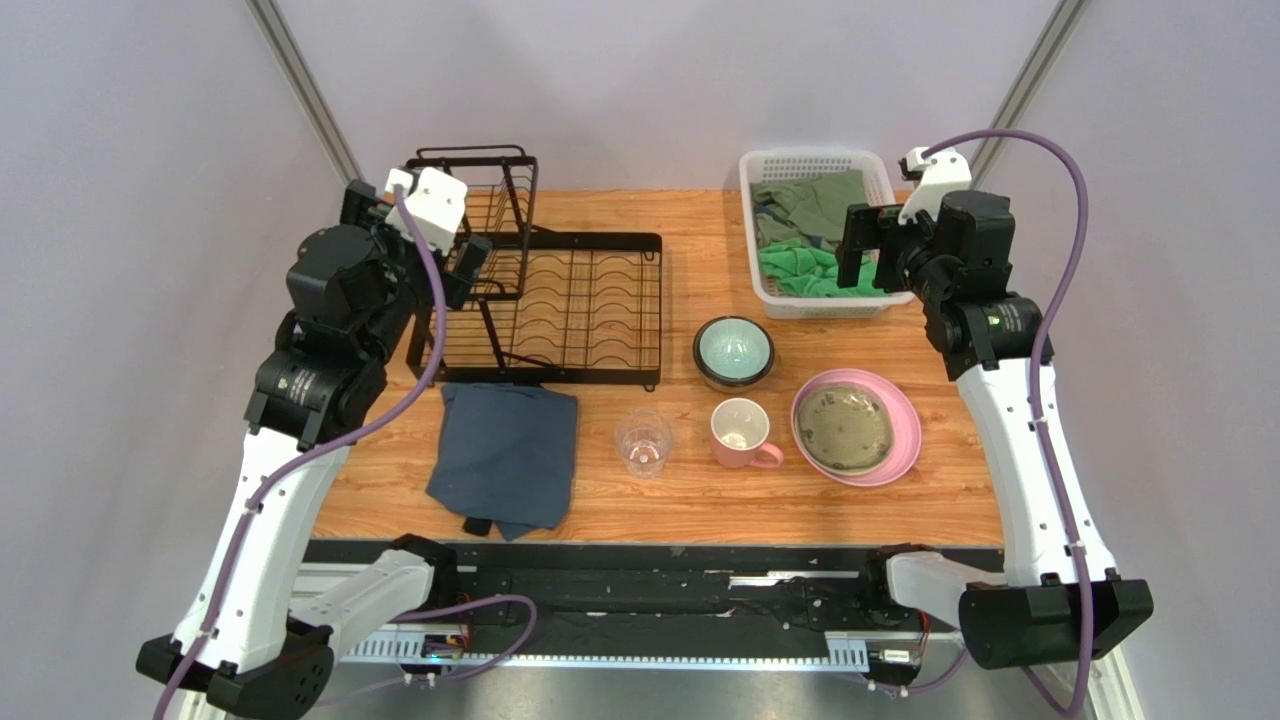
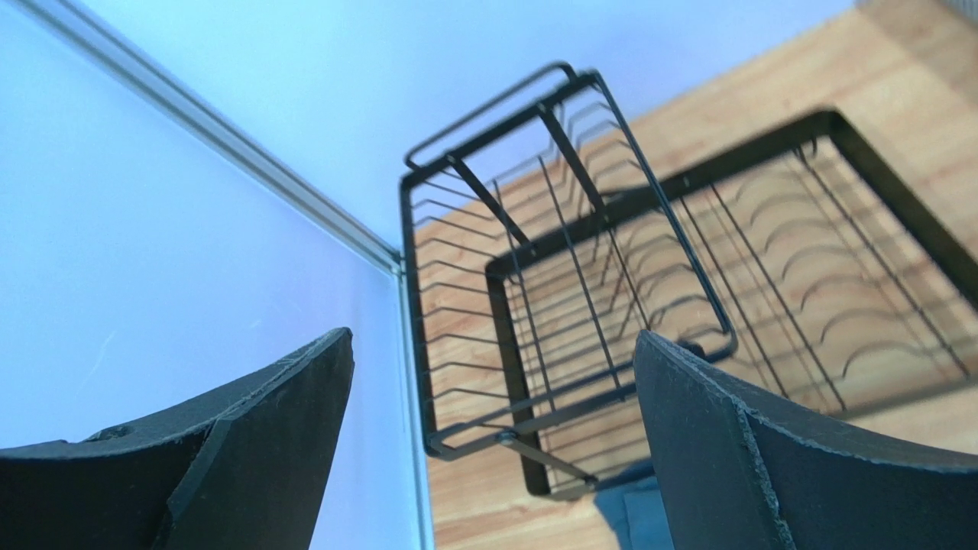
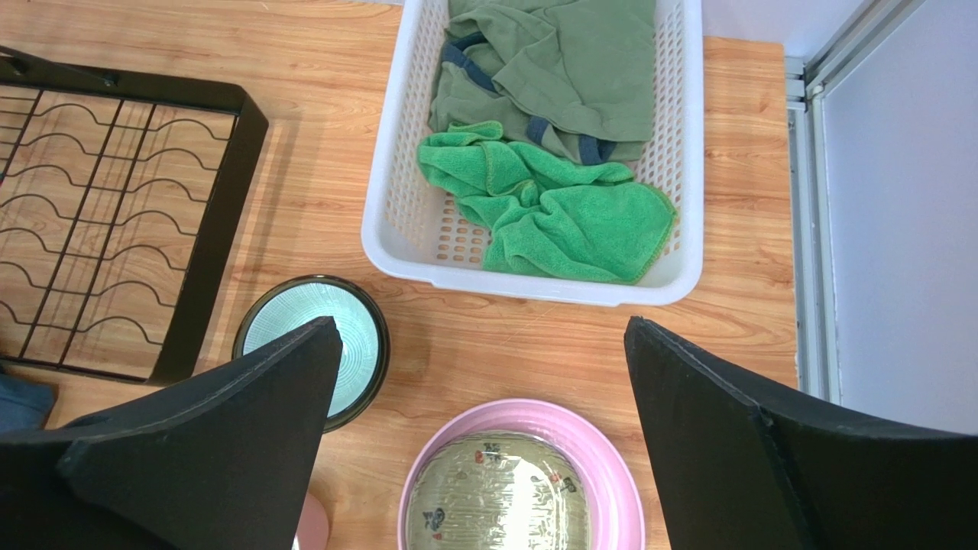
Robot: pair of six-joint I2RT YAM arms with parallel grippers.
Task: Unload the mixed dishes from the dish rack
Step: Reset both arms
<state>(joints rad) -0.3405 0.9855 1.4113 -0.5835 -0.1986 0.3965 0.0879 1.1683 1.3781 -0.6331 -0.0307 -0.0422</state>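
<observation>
Wooden table (image 1: 932, 510), nearest us, carries the glass (image 1: 643, 444), mug (image 1: 742, 432) and cream plate (image 1: 845, 425), which is stacked on the pink plate (image 1: 902, 435). The bowl (image 1: 733, 353) sits just behind, all right of the rack (image 1: 579, 308). We hold both grippers spread: left gripper (image 2: 494, 338) over the rack, right gripper (image 3: 482, 323) near the basket (image 1: 759, 278).
</observation>
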